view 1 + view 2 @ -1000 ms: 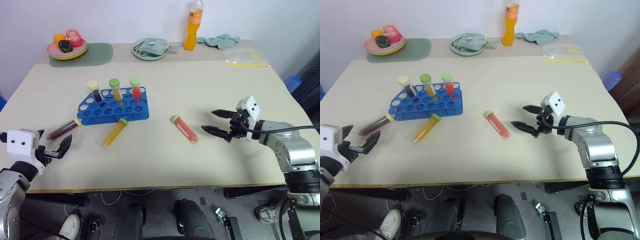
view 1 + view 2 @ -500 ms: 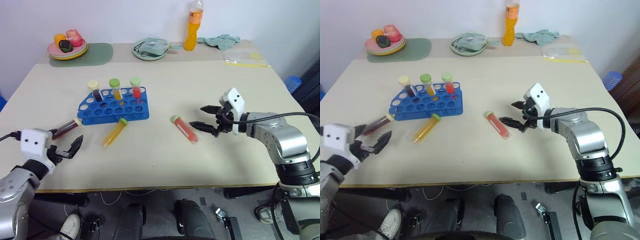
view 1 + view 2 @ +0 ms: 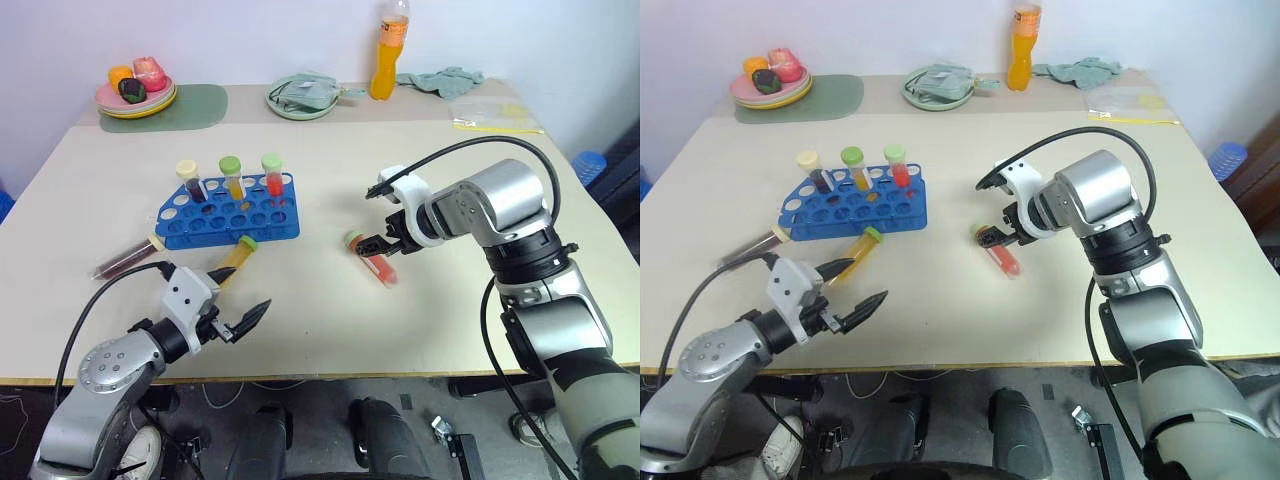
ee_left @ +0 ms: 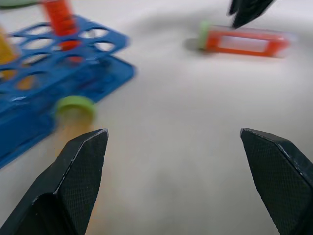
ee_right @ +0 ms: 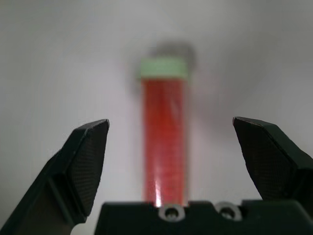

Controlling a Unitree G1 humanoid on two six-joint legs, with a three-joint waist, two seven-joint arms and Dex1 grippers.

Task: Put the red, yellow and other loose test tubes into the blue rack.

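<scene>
1. the blue rack [image 3: 228, 211] lay on the left half of the cream table [image 3: 450, 300], and three capped tubes stood upright in its far row: a dark one with a cream cap [image 3: 188, 180], a yellow-orange one with a green cap [image 3: 231, 176] and a red one with a green cap [image 3: 271, 173].
2. three loose test tubes lay on the tabletop. the dark maroon tube [image 3: 128, 259] lay off the rack's near left corner, its cream cap towards the rack.
3. the yellow-orange tube [image 3: 232, 262] lay just in front of the rack's near edge, its green cap close to that edge; whether cap and rack touched could not be told.
4. the red tube [image 3: 371, 257] lay to the right of the rack, well apart from it, its green cap at the far end.
5. the right gripper [image 3: 382, 218] pointed steeply down over the red tube, fingers spread wide and holding nothing; in the right wrist view the tube [image 5: 164, 134] lay centred between the two fingers [image 5: 83, 161], with bare table on either side of it.
6. the left gripper [image 3: 232, 305] hung low over the near left part of the table, just on the near side of the yellow-orange tube, its fingers wide apart and empty; the left wrist view looked past them to that tube's green cap [image 4: 74, 107] and the rack.
7. at the back stood an orange drink bottle [image 3: 385, 52], a pink plate of fruit [image 3: 135, 95] on a green mat [image 3: 196, 106], and a pale green dish [image 3: 303, 97].
</scene>
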